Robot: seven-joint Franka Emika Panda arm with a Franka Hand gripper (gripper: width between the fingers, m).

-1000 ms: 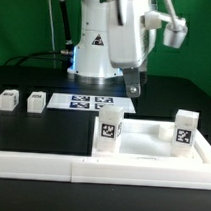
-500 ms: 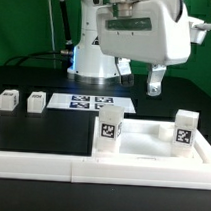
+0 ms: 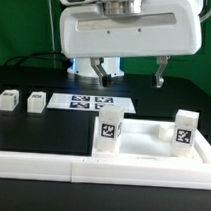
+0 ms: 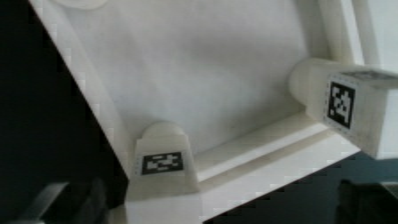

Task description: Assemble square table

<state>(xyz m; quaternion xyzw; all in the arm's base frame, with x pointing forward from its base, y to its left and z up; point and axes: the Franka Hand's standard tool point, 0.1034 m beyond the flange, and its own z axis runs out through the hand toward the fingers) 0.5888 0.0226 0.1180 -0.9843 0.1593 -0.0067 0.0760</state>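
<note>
The white square table top (image 3: 144, 139) lies flat at the exterior view's right, inside the border rail. Two tagged white legs stand upright on it, one at its left corner (image 3: 109, 131) and one at its right corner (image 3: 183, 131). Two more small white legs (image 3: 8, 99) (image 3: 36, 101) lie loose on the black table at the left. My gripper (image 3: 129, 73) hangs high above the table behind the top, its fingers (image 3: 160, 72) wide apart and empty. The wrist view looks down on the top (image 4: 196, 80) and both standing legs (image 4: 164, 152) (image 4: 342, 98).
The marker board (image 3: 92, 102) lies flat between the robot base and the table top. The long white border rail (image 3: 90, 170) runs along the front and up the right side. A green backdrop stands behind.
The hand has turned toward the camera. Both fingers now show spread apart. The legs and table top have not moved.
</note>
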